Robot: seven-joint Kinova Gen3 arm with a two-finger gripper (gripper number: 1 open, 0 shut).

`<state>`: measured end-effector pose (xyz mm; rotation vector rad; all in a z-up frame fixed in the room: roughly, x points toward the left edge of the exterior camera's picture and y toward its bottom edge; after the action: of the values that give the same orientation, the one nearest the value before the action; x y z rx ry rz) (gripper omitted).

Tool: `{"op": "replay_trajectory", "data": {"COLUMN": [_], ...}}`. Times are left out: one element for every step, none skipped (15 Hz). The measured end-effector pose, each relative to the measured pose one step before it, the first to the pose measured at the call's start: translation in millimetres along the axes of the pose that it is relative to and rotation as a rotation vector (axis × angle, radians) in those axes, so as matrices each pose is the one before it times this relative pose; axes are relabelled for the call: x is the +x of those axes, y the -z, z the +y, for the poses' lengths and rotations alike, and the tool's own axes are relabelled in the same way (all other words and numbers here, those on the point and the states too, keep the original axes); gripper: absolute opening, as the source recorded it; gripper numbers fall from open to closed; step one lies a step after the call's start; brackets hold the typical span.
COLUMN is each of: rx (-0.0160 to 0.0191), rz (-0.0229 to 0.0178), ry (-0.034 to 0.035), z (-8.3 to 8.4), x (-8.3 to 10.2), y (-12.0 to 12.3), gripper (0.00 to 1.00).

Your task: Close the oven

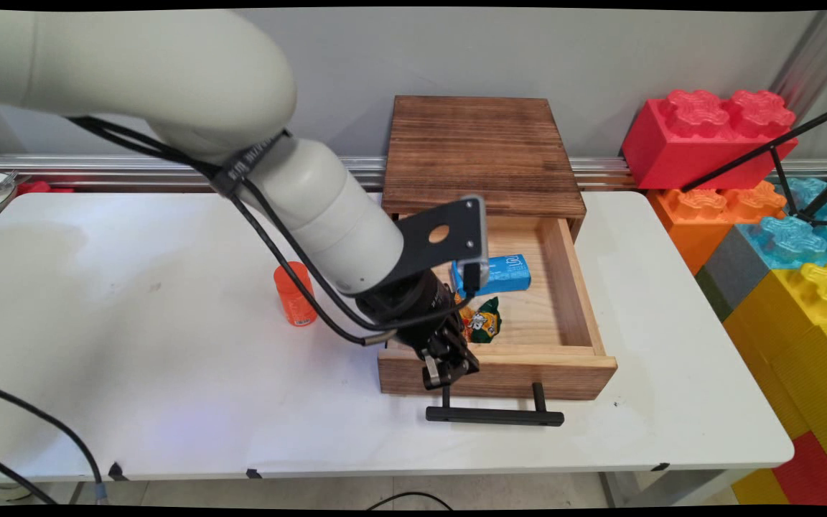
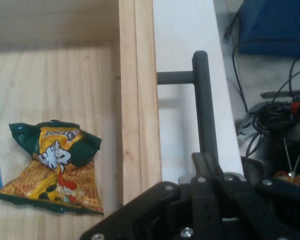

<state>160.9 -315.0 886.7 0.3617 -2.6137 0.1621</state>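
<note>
Where the open drawer [image 1: 528,373] turns its front board to the table's [image 1: 133,373] near edge, the black handle [image 1: 494,416] stands out from this board on two short posts. Its long axis runs along the near edge, parallel to the board, and a gap is between bar and wood. The gripper [image 1: 448,373] is at the bar's left end, just above the left post, and it points down and a little toward the near edge. In the hand view the bar [image 2: 204,100] runs straight away from the gripper [image 2: 206,162], so the hand is in line with the bar, not across it. The gripper is together, not clamped on the bar, though its tip meets the bar's outline.

Behind the board, inside the drawer, a snack bag [image 1: 484,321] lies near the front left corner, and a blue box [image 1: 503,273] lies further back. An orange can [image 1: 294,294] stands upright on the table, left of the drawer and well apart from the handle.
</note>
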Motion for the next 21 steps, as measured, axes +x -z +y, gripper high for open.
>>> {"op": "replay_trajectory", "data": {"rx": [0.00219,0.00196,0.00149,0.0023,0.00192,0.00212,0.00271,0.00205,0.00248,0.003,0.00256,0.00325,0.00312,0.00239,0.00346,0.00398,0.004,0.00618,0.00728,0.00708,0.00943], "rz": [-0.00299,-0.0017,-0.00092,-0.00093,-0.00075,-0.00014,0.00039,0.00028,0.00022,-0.0004,-0.00059,-0.00012,0.00069,0.00074,0.00108,0.00185,0.00186,0.00251,0.00281,0.00266,0.00238], "ry": [0.00264,0.0019,0.00101,0.00164,0.00123,0.00129,0.00076,0.00049,0.00061,0.00078,0.00047,0.00023,-0.00019,-0.00037,-0.00019,-0.00057,-0.00088,-0.0018,-0.00253,-0.00215,-0.0022], "z": [0.72,0.49,0.26,0.47,0.37,0.51,0.44,0.5,0.28,0.22,0.06,0.0,-0.06,0.02,-0.16,-0.41,-0.43,-1.04,-1.39,-1.46,-2.17], "x": [-1.5,-1.04,-0.63,-0.86,-0.7,-0.56,-0.41,-0.28,-0.32,-0.58,-0.54,-0.48,-0.2,-0.14,-0.18,-0.12,-0.02,0.02,0.26,0.25,-0.06], "y": [-5.17,-4.33,-2.73,-4.6,-3.66,-3.92,-3.42,-3.21,-2.42,-2.76,-2.29,-2.67,-2.28,-1.83,-1.88,-1.54,-1.18,-1.05,-0.77,-0.41,-0.25], "gripper": [0.0,0.0,0.0,0.0,0.0,0.0,0.0,0.0,0.0,0.0,0.0,0.0,0.0,0.0,0.0,0.0,0.0,0.0,0.0,0.0,0.0]}}
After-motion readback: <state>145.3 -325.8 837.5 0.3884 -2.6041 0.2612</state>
